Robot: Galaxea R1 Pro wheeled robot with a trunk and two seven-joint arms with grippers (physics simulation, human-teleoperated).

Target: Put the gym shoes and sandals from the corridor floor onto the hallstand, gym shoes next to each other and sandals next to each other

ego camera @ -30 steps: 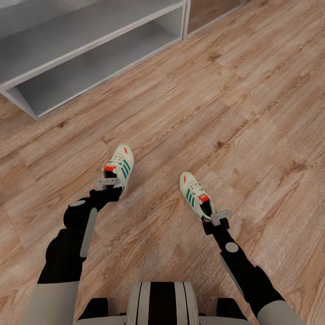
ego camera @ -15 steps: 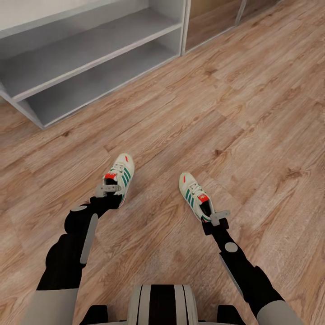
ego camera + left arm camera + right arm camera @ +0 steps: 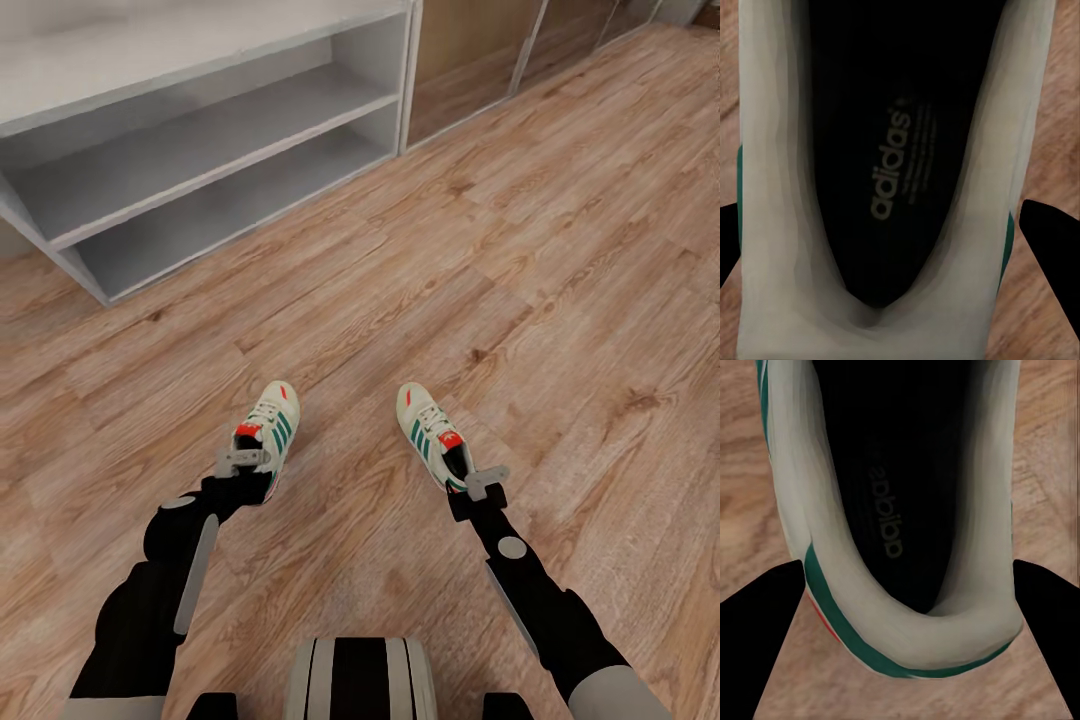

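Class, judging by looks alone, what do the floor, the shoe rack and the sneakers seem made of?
Corridor floor: wood-look laminate, grain and knots visible.
Hallstand: matte grey-white board, probably painted.
Gym shoes: cream leather or synthetic upper, likely; dark printed insole.

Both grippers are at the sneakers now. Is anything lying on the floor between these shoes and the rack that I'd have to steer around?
Nothing visible. Bare corridor floor runs from the left gym shoe and right gym shoe up to the hallstand, whose open tiers look empty where they show.
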